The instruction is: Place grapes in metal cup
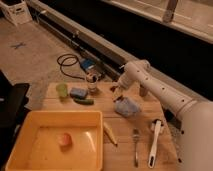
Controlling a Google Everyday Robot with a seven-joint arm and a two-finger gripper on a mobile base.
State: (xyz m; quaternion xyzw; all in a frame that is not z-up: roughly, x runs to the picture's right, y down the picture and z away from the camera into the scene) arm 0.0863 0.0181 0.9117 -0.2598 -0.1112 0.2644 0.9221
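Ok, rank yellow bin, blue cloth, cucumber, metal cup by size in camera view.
Yellow bin, nearest the camera
Blue cloth
Cucumber and metal cup: too alike to rank
Gripper: just beyond the cloth, image-left of the cup

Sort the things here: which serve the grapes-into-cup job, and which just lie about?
Job: grapes, metal cup, gripper open at the grapes.
Lying about: jar, green cup, sponge, cucumber, cloth, banana, fork, brush, yellow tub.
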